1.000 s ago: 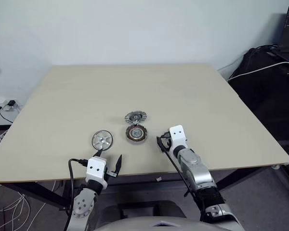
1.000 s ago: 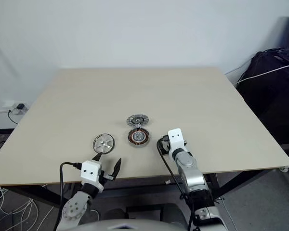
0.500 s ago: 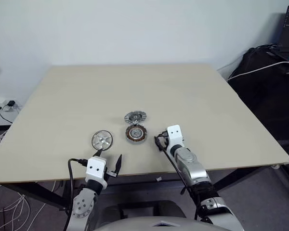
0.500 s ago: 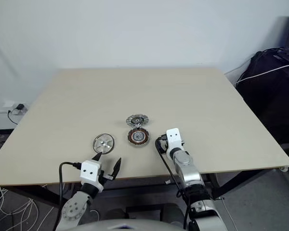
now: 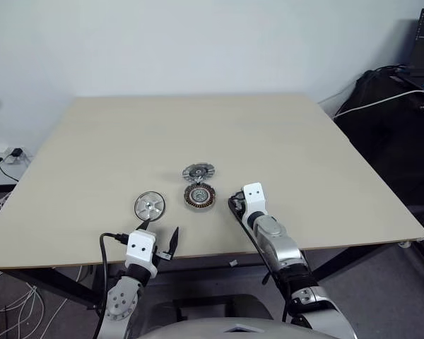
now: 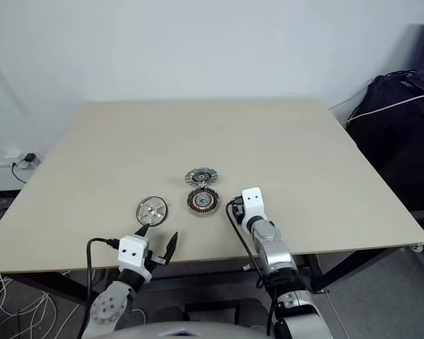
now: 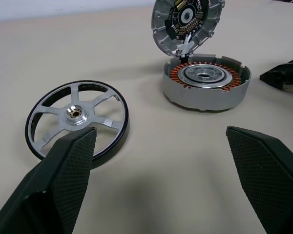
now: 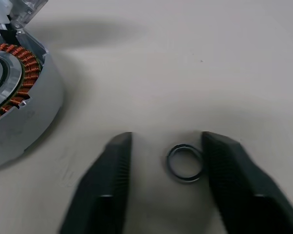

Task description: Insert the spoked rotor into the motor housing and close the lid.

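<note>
The right gripper hovers low over the bench, its two black fingers parted around a small metal ring that lies flat between them, nearer one finger, with no clear contact. The motor housing, copper windings showing, sits just beside this gripper at about nine o'clock in the head view. Its lid stands tilted open at the housing's far edge, at twelve o'clock from it, dark ribbed face showing in the left wrist view. The spoked rotor lies flat on the bench at nine o'clock from the housing, a little apart. The left gripper waits at the bench's near edge, fingers spread wide and empty, with the rotor just beyond it at about eleven o'clock.
</note>
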Robot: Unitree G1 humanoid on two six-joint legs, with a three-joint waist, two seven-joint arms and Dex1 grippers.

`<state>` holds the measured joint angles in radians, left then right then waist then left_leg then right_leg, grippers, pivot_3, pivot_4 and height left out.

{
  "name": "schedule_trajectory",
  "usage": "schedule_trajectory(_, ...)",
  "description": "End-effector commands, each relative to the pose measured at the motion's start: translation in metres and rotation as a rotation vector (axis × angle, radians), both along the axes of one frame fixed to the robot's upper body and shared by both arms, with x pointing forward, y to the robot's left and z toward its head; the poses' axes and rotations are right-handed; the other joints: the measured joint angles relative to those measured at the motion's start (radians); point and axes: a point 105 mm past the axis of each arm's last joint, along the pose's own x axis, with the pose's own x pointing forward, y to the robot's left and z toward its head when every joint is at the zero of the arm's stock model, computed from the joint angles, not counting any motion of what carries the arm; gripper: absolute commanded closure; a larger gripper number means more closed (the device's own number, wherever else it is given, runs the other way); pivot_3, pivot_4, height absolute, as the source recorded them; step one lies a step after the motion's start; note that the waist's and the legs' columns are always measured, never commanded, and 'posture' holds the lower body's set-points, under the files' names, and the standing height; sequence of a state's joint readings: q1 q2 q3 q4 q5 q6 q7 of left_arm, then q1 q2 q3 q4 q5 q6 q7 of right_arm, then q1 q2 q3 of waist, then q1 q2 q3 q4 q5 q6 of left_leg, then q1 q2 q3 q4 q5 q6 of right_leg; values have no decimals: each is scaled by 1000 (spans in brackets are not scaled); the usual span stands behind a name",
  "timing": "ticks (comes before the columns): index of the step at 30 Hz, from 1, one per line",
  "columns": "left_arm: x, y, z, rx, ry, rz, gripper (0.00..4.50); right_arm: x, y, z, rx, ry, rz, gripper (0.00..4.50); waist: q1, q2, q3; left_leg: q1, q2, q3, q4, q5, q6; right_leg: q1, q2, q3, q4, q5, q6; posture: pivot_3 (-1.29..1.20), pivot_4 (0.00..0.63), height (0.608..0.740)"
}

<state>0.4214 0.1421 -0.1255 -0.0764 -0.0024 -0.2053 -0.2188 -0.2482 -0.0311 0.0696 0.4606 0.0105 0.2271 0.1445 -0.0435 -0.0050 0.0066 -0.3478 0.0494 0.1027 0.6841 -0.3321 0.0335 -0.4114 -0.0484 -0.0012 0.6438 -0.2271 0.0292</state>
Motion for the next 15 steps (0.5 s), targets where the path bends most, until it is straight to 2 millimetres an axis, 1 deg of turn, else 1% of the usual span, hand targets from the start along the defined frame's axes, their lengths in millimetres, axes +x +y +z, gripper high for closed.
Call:
schedule_trajectory(1,6,-2,14,-3,-60,-4,0,8,-2,13,6,-44,-18,3252,1,0,0,0,0,0,0,0,0,0,0,0,0,0,0,0,0,740)
schedule_trajectory(3,6,-2,14,-3,-60,-2,0,8,-1,15,9,-48,-14,3786,1,0,0,0,0,0,0,0,0,0,0,0,0,0,0,0,0,740)
schedule_trajectory(5,6,-1,15,-3,-60,1,0,7,2,18,11,-57,-4,3801,1,0,0,0,0,0,0,0,0,0,0,0,0,0,0,0,0,740)
schedule_trajectory(7,5,-1,15,-4,-60,2,0,7,8,25,19,-80,22,3801,0,1,1,0,0,0,0,0,0,0,0,0,0,0,0,0,0,740)
schedule_trajectory(13,5,-3,15,-9,-60,5,0,6,38,64,66,-191,138,3801,-2,2,2,-1,0,0,0,0,0,-1,0,0,0,0,0,0,0,740)
schedule_trajectory(15,6,-4,15,-11,-60,5,0,4,46,71,74,-201,162,3801,-2,2,2,-1,1,0,0,0,0,-1,0,0,0,0,0,0,0,740)
